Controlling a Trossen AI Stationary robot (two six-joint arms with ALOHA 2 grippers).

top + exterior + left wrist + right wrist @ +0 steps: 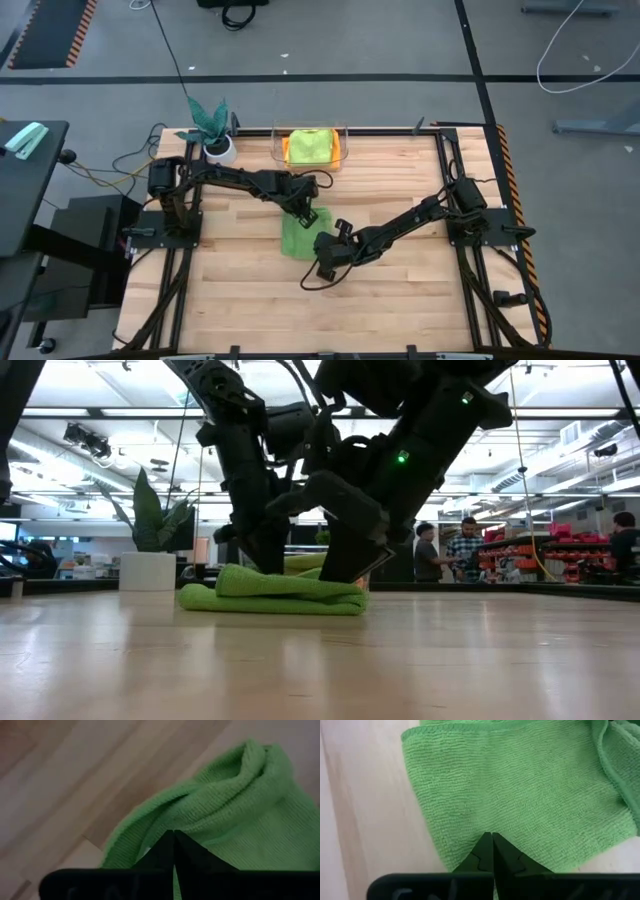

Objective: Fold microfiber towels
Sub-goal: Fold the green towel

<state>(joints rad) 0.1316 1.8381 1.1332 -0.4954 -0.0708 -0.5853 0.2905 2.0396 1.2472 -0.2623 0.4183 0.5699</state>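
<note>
A green microfiber towel (296, 236) lies partly folded in the middle of the wooden table, stacked in layers in the low view (270, 598). My left gripper (306, 213) stands at its far end, shut on a raised fold (173, 834). At the towel's near right part my right gripper (325, 256) is shut, its tips down on the flat cloth (492, 836). More towels, yellow-green and orange, lie in a clear bin (310, 147) at the table's far edge. My left gripper pinches a bunched fold of the green towel (200, 822) at the towel's far end, slanting steeply down from above. The fold stands up from the cloth in a soft ridge; the remainder lies on the table. How many layers it has, I cannot tell. My right gripper presses its shut fingertips down on the towel's flat top layer (492, 827), close to the near edge, slanting down from the table's right. The cloth under it lies flat on the table. Whether any cloth sits between the fingers, I cannot tell.
A teal-leaved plant in a white pot (214, 135) stands at the far left corner, next to the clear bin. Bare wood stretches toward the near edge (300, 320). In the low view, people (462, 550) stand in the room beyond the table.
</note>
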